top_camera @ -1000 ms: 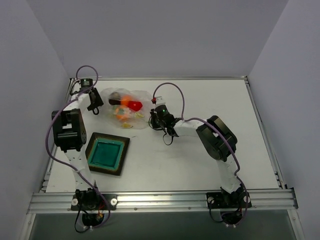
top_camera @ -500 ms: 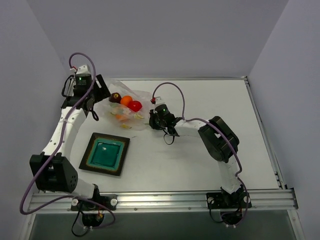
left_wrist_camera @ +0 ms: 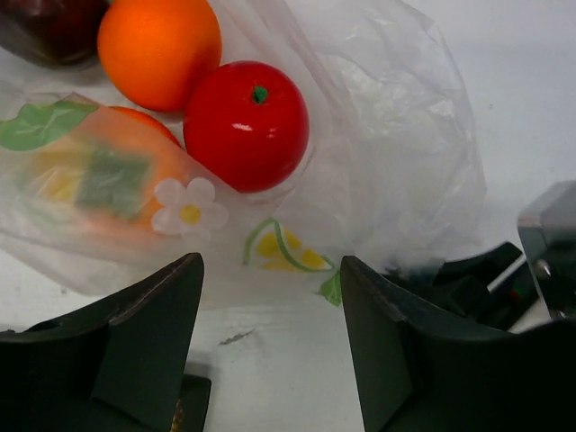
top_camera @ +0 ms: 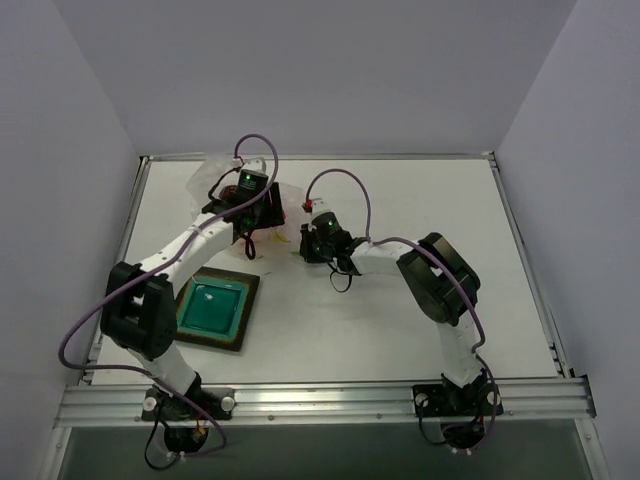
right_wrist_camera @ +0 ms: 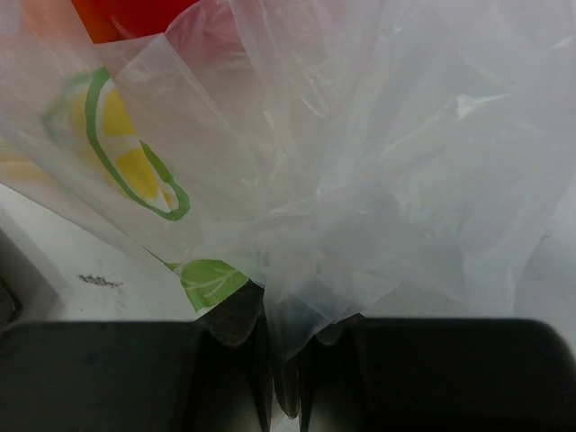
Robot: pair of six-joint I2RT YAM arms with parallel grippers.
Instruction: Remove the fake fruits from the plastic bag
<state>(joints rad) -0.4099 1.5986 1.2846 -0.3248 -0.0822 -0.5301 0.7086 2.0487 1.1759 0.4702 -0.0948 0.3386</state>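
Note:
The plastic bag (left_wrist_camera: 396, 153) lies on the table, clear film with citrus prints. In the left wrist view a red fruit (left_wrist_camera: 246, 126), an orange fruit (left_wrist_camera: 159, 49) and a dark maroon fruit (left_wrist_camera: 45, 22) sit in it, and an orange fruit with a green calyx (left_wrist_camera: 108, 175) shows through the film. My left gripper (left_wrist_camera: 270, 270) is open and empty, above the bag, its fingertips over the bag's near part. In the top view it (top_camera: 258, 213) hovers over the bag (top_camera: 213, 172) and hides the fruits. My right gripper (right_wrist_camera: 286, 351) is shut on a bunched corner of the bag (right_wrist_camera: 360, 180); it also shows in the top view (top_camera: 303, 240).
A square teal dish with a dark rim (top_camera: 210, 310) lies on the table near the left arm, in front of the bag. The right gripper's body (left_wrist_camera: 540, 243) shows at the right edge of the left wrist view, close to my left fingers (left_wrist_camera: 396, 342).
My left arm has swung from the far left corner to the right, over the bag, and now covers the fruits in the top view. My right gripper keeps its hold on the bag.

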